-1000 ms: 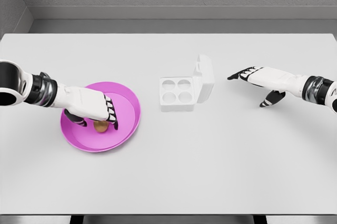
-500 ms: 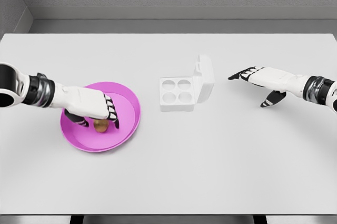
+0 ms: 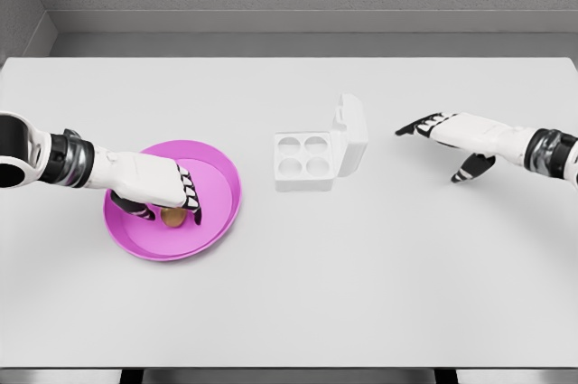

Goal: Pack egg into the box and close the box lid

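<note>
**Hand on the egg in the pink plate**

The brown egg (image 3: 172,216) sits in the pink plate (image 3: 217,208) on the left of the white table (image 3: 298,294). The left hand (image 3: 158,190) curls its fingers around it (only a bit of egg shows). The white box (image 3: 312,158) stands near the middle, lid up, four cups bare. The right hand (image 3: 447,135) hovers to its right, fingers spread, holding nothing

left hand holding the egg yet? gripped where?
Cannot tell. Left hand is curled over the egg on the pink plate; contact is hidden. Right hand holds nothing.
</note>
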